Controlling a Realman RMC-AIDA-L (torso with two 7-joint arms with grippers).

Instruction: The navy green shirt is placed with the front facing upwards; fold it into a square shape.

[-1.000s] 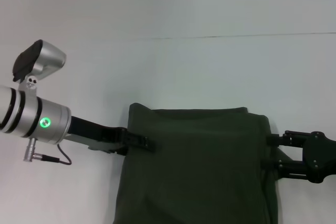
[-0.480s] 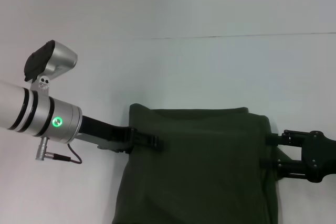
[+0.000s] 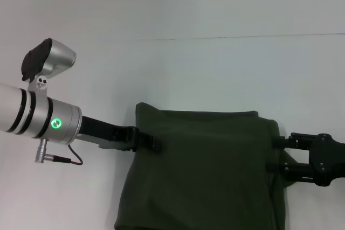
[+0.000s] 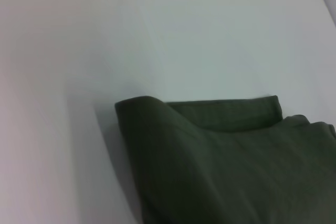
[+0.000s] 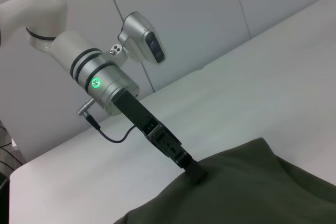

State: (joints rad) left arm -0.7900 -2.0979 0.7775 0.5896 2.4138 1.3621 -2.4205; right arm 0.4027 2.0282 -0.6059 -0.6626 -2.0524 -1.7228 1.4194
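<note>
- Two grippers flank the navy green shirt [image 3: 202, 171], one at each side edge, in the head view.
- At left of centre in that frame, the left gripper [image 3: 152, 143] reaches in from the silver wrist with the green light; its black fingers are closing on the shirt's left edge, just below the far left corner. The right wrist view shows that gripper [image 5: 195, 174] from the opposite side, its tip pressed into the cloth.
- The shirt fills the lower middle of the head frame, folded over, plain green side up, no print showing, lying on the white table [image 3: 215, 68]. Its far edge is a rolled fold, seen also in the left wrist view [image 4: 220, 150].
- At the right edge, the right gripper [image 3: 277, 155] has its two fingers spread apart, their tips hovering above the shirt's right edge.
</note>
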